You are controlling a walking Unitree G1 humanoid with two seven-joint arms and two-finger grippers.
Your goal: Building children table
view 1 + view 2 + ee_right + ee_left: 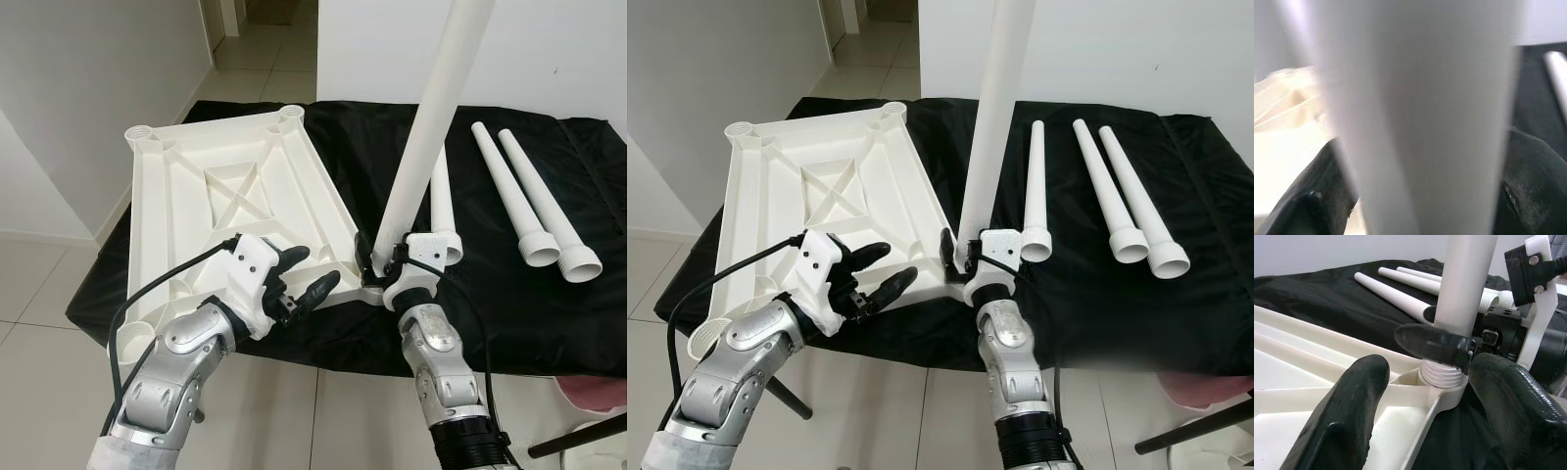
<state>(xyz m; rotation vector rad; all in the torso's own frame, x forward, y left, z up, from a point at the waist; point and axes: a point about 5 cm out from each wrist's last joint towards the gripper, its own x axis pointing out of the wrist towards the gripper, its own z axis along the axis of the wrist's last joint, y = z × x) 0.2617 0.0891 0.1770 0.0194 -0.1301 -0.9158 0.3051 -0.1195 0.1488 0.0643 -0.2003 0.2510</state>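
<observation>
A white plastic tabletop (235,196) lies upside down on a black-draped table. A white table leg (431,127) stands upright with its threaded base in the tabletop's near right corner socket (1442,377). My right gripper (380,257) is shut on the leg just above that socket. My left gripper (299,279) hovers open over the tabletop's near edge, a little left of the leg, holding nothing. Three more white legs lie on the cloth: one (443,201) beside the upright leg, two (534,201) further right.
The black cloth (509,304) hangs over the table's front edge. Pale tiled floor and a white wall lie to the left, with a doorway behind. Something pink (593,392) sits at the lower right on the floor.
</observation>
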